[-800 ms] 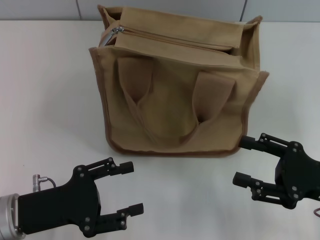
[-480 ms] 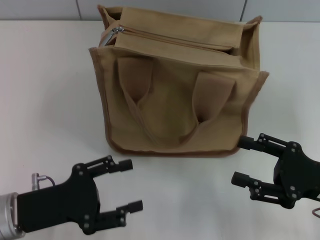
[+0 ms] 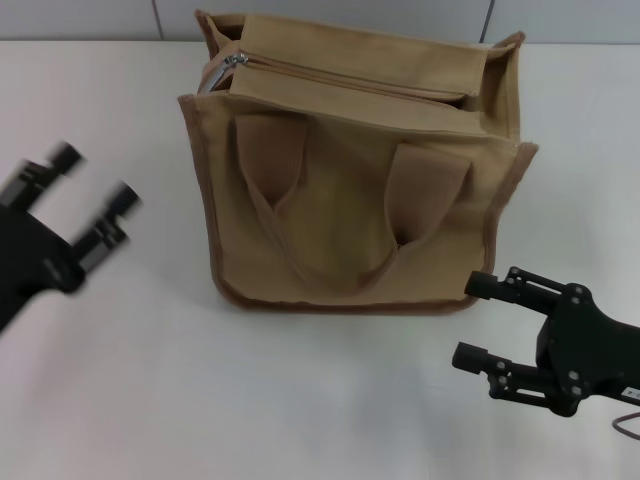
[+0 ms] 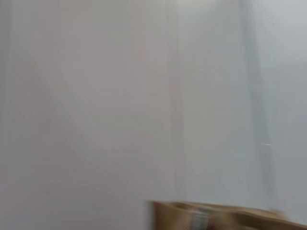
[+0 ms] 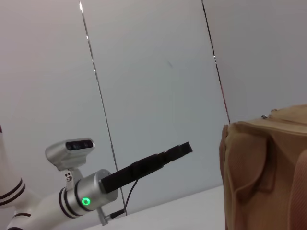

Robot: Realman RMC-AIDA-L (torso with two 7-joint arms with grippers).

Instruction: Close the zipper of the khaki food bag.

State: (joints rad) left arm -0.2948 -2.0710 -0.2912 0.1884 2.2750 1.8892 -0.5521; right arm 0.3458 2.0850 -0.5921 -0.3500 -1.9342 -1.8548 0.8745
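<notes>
Boxy tan canvas food bag (image 3: 355, 175) upright on white table (image 3: 130, 380). Left claw (image 3: 92, 196) left of bag, fingers apart. Right claw (image 3: 478, 320) at bag's near right corner, fingers apart, empty.

The khaki food bag (image 3: 350, 190) is matt woven cloth; its zipper (image 3: 340, 78) pull looks metallic.

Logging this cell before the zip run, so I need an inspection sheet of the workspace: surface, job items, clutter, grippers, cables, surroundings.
Surface: white table.
Job's things: khaki food bag upright; zipper along its top, silver pull tab at the robot's-left end.
Clutter: nothing seen.
Grippers: left gripper open, raised beside the bag; right gripper open, low, near the bag's front corner.
Cables: thin wire by the right gripper.
Surroundings: grey panelled wall.
</notes>
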